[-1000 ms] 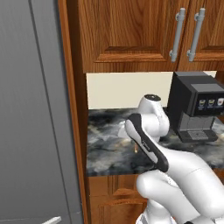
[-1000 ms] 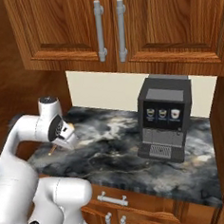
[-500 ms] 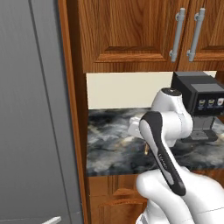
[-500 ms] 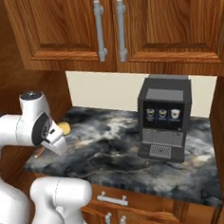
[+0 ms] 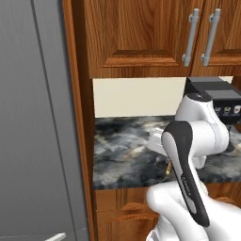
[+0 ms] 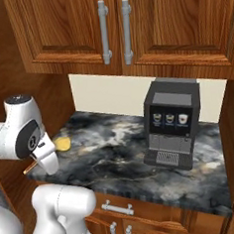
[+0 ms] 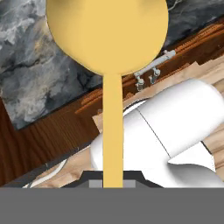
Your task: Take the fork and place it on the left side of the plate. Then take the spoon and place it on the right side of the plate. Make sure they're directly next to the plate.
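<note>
Left base view: the white arm rises at lower right over a dark marbled counter (image 5: 127, 150), the coffee machine (image 5: 214, 96) behind it at right; a sliver of orange handle, seemingly the spoon (image 5: 167, 168), peeks beside the arm.

Right base view: the spoon's yellow bowl shows at centre left, past the wrist, over the counter's left end.

Hand view: the gripper (image 7: 113, 181) is clamped on the spoon's handle, bowl filling the upper frame.

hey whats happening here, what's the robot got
The white arm is carrying the spoon: in the hand view its handle runs down into the tool, with the yellow bowl held out over the edge of the dark marbled counter. In the right base view the bowl shows beside the arm, above the counter's left end. A black coffee machine stands further right.
</note>
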